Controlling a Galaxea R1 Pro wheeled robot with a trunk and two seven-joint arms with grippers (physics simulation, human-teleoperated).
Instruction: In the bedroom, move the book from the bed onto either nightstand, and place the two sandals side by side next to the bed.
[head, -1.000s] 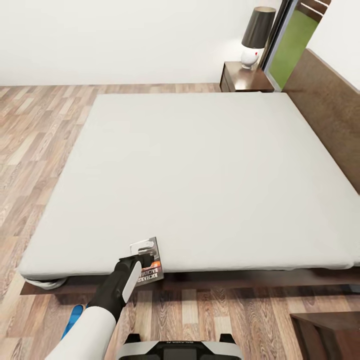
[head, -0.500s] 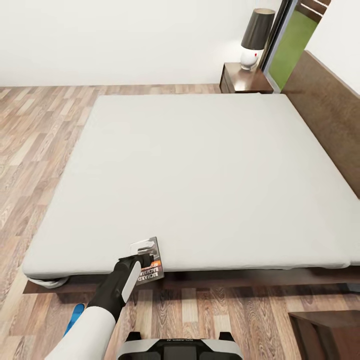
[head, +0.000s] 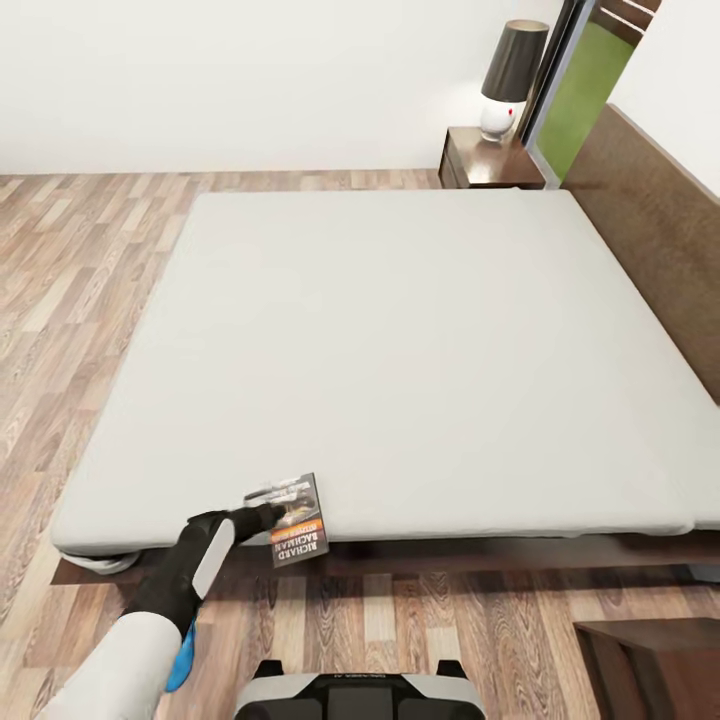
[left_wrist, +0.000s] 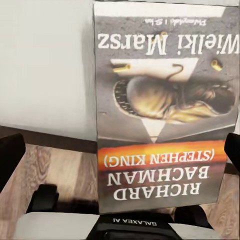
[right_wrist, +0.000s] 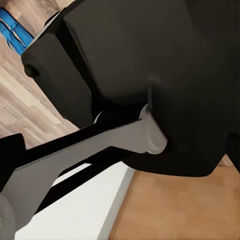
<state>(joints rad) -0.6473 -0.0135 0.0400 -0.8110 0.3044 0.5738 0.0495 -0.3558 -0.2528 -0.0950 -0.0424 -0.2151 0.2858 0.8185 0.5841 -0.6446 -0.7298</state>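
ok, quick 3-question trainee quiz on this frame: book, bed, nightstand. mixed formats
1. True or false: the book lies at the middle of the bed.
2. What stands on the nightstand? A) lamp B) sandal C) mug
3. Fill in: the book overhangs the mattress's ____ edge, by the left gripper.

Key: 1 false, it is at the near edge. 2 A, the lamp. 3 near.

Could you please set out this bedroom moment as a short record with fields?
book: on the near edge of the bed, partly overhanging the floor
left gripper: at the book; grip not clear
cover: picture, orange band, white lettering
sandal: blue, on the floor beside the left arm
nightstand: at the far corner, by the headboard, carrying a lamp
right gripper: state unclear
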